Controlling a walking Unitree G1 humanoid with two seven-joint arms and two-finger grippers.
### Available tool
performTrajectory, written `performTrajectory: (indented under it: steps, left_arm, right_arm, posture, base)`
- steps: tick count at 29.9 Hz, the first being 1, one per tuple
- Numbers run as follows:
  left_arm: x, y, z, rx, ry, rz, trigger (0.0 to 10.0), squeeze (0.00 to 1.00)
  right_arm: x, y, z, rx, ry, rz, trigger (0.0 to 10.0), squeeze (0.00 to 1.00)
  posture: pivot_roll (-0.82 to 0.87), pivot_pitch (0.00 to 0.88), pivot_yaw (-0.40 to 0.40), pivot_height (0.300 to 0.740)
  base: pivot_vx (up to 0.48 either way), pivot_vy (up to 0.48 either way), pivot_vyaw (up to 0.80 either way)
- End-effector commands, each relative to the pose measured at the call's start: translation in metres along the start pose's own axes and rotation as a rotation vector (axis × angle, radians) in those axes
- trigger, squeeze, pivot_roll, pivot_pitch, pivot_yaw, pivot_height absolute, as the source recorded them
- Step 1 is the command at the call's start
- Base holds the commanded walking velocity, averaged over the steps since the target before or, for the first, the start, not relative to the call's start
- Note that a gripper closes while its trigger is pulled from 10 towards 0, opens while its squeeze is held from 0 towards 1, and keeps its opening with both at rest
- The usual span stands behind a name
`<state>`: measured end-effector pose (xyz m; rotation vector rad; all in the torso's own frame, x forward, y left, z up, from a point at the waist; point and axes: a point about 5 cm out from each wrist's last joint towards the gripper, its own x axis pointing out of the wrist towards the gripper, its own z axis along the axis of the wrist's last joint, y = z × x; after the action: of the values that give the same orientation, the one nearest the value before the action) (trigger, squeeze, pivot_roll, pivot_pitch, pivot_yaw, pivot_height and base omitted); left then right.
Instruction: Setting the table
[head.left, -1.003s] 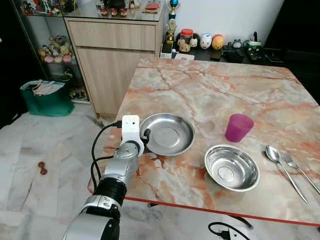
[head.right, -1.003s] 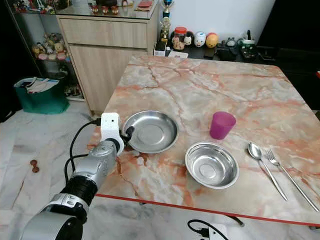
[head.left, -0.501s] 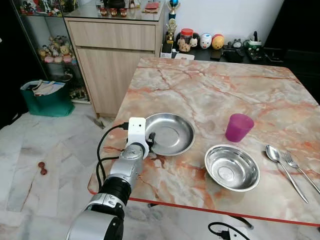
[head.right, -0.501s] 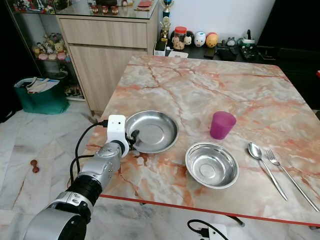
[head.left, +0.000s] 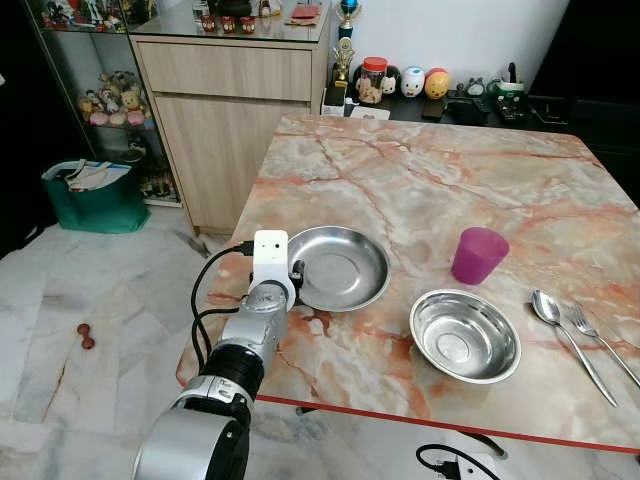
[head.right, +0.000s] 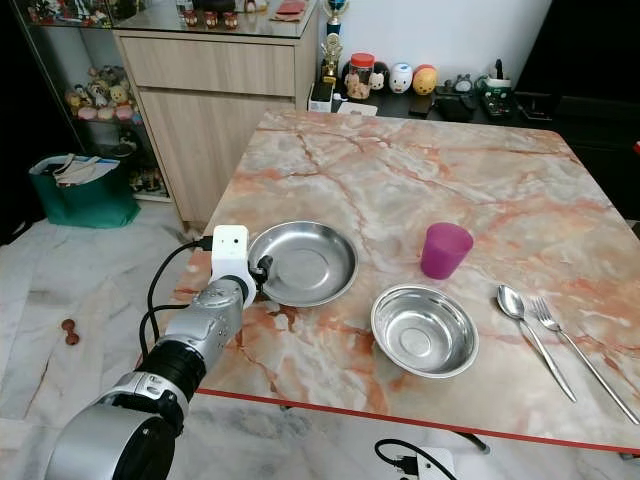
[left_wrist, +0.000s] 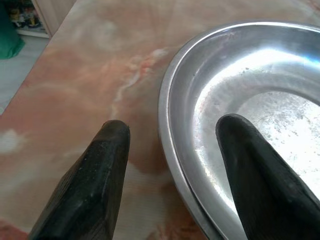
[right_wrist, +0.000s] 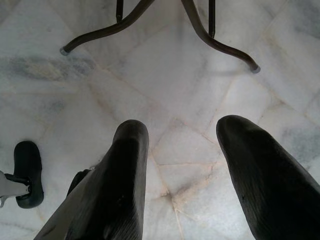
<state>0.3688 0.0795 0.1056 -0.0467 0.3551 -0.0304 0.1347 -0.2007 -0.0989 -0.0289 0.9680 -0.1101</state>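
Observation:
A round steel plate (head.left: 340, 265) lies near the left edge of the marble table (head.left: 430, 190). My left gripper (left_wrist: 173, 125) is open at the plate's left rim. One finger (left_wrist: 90, 185) is over the bare tabletop and the other finger (left_wrist: 255, 170) is over the plate's inside. In the eye views the white wrist block (head.left: 270, 258) hides most of the fingers. A steel bowl (head.left: 464, 335) sits to the plate's right, with a purple cup (head.left: 478, 255) behind it. A spoon (head.left: 555, 320) and a fork (head.left: 600, 340) lie at the right edge. My right gripper (right_wrist: 182, 130) hangs open above the floor.
A wooden cabinet (head.left: 225, 110) stands left of the table's far corner, with a green bag (head.left: 95, 195) on the floor beside it. Jars and figurines (head.left: 400, 82) line a low shelf behind the table. The table's metal legs (right_wrist: 200, 30) cross the marble floor below.
My left arm has shifted slightly right, bringing its fingers up to the plate's left rim. The plate, bowl, cup and cutlery have stayed put.

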Motion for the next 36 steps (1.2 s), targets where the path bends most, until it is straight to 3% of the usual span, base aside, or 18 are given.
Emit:
performTrajectory:
  steps: [1,17,18,19,20,21,22,36]
  left_arm:
    - [0.001,-0.003,0.002,0.009,0.005,0.004,10.0,0.0]
    - [0.001,-0.008,-0.009,-0.053,0.049,0.001,10.0,0.0]
    - [0.001,-0.008,-0.009,-0.052,0.05,0.001,6.0,0.0]
    - [0.001,-0.008,-0.009,-0.051,0.053,0.0,4.2,0.0]
    - [0.001,-0.008,-0.009,-0.05,0.054,0.0,1.3,0.0]
    - [0.001,-0.008,-0.009,-0.05,0.054,0.0,1.3,0.0]
    - [0.001,-0.008,-0.009,-0.049,0.055,0.0,0.0,0.0]
    - [0.001,-0.009,-0.01,-0.011,0.064,-0.02,0.0,0.0]
  right_arm:
    - [0.0,-0.001,0.001,0.002,0.001,-0.003,10.0,0.0]
    - [0.0,-0.002,0.0,0.01,0.001,-0.013,10.0,0.0]
    - [0.0,-0.002,0.0,0.01,0.001,-0.013,10.0,0.0]
    - [0.0,-0.002,0.0,0.009,0.001,-0.012,10.0,0.0]
    - [0.0,-0.002,0.0,0.009,0.001,-0.011,10.0,0.0]
    - [0.0,-0.002,0.0,0.009,0.001,-0.011,10.0,0.0]
    - [0.0,-0.001,0.0,0.008,0.001,-0.01,10.0,0.0]
    - [0.0,-0.001,0.0,0.01,0.003,-0.005,10.0,0.0]
  posture:
    - [0.12,0.0,-0.062,0.731]
    - [0.12,0.0,-0.062,0.731]
    - [0.12,0.0,-0.062,0.731]
    - [0.12,0.0,-0.061,0.731]
    - [0.12,0.0,-0.061,0.731]
    - [0.12,0.0,-0.061,0.731]
    - [0.12,0.0,-0.061,0.731]
    - [0.12,0.0,-0.056,0.731]
  base:
    - [0.0,0.0,0.0]
    - [0.0,0.0,0.0]
    - [0.0,0.0,0.0]
    - [0.0,0.0,0.0]
    - [0.0,0.0,0.0]
    - [0.0,0.0,0.0]
    - [0.0,0.0,0.0]
    - [0.0,0.0,0.0]
